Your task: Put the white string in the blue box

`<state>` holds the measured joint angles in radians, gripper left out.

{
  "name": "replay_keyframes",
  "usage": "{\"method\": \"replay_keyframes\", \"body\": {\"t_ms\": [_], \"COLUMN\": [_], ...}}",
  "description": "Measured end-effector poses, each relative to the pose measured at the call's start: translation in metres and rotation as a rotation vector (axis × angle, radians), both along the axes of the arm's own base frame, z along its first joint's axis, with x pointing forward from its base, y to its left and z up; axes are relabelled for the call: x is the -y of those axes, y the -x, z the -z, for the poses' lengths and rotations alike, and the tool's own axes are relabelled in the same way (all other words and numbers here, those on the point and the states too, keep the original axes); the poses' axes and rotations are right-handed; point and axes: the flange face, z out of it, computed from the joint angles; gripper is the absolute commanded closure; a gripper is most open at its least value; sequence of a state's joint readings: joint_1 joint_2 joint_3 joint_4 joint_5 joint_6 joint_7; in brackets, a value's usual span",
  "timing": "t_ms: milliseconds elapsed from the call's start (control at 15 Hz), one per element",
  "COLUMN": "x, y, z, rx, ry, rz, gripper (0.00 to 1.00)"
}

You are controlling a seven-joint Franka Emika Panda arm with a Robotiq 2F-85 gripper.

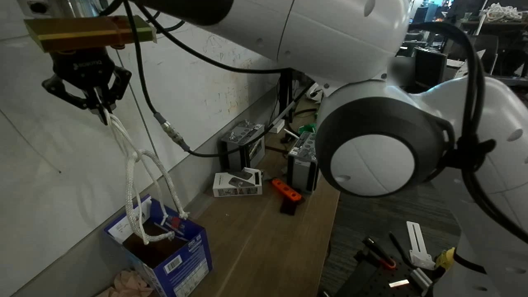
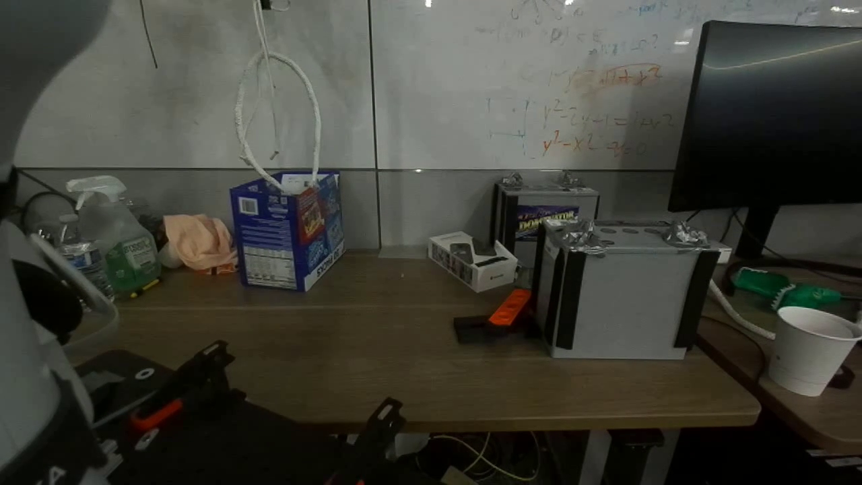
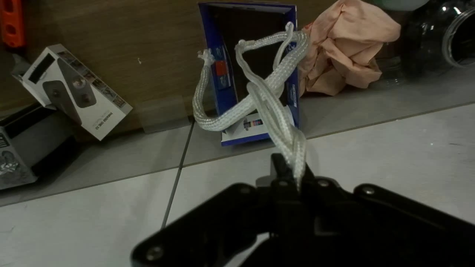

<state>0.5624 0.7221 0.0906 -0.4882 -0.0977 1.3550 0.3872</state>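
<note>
The white string hangs in knotted loops in both exterior views (image 1: 130, 177) (image 2: 240, 114). It also shows in the wrist view (image 3: 237, 111). My gripper (image 1: 104, 113) is shut on its upper part, high in front of the whiteboard; the wrist view shows the string pinched between the fingertips (image 3: 291, 168). The blue box (image 1: 187, 260) stands open on the table below, also seen in an exterior view (image 2: 269, 229) and the wrist view (image 3: 223, 98). The string's lowest loop reaches the box opening; how deep, I cannot tell. One end hangs near the rim.
A peach cloth (image 2: 199, 242) and a spray bottle (image 2: 128, 249) lie beside the box. A white device box (image 1: 237, 183), grey cases (image 2: 626, 296) and an orange tool (image 1: 286, 189) are farther along the table. The whiteboard wall (image 2: 438, 87) rises right behind the box.
</note>
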Motion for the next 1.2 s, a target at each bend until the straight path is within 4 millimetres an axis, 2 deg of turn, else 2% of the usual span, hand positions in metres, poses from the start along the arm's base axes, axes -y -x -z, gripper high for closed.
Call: {"method": "replay_keyframes", "body": {"t_ms": [267,467,1000,1200], "x": [-0.002,-0.007,-0.055,-0.065], "y": [-0.009,-0.008,0.027,0.035], "z": [0.017,0.02,0.02,0.02], "rx": [-0.009,-0.012,-0.007,-0.003], "ry": [0.008,0.01,0.017,0.021], "rz": [0.002,-0.005,-0.086,-0.1], "gripper": [0.98,0.98,0.98,0.98]}}
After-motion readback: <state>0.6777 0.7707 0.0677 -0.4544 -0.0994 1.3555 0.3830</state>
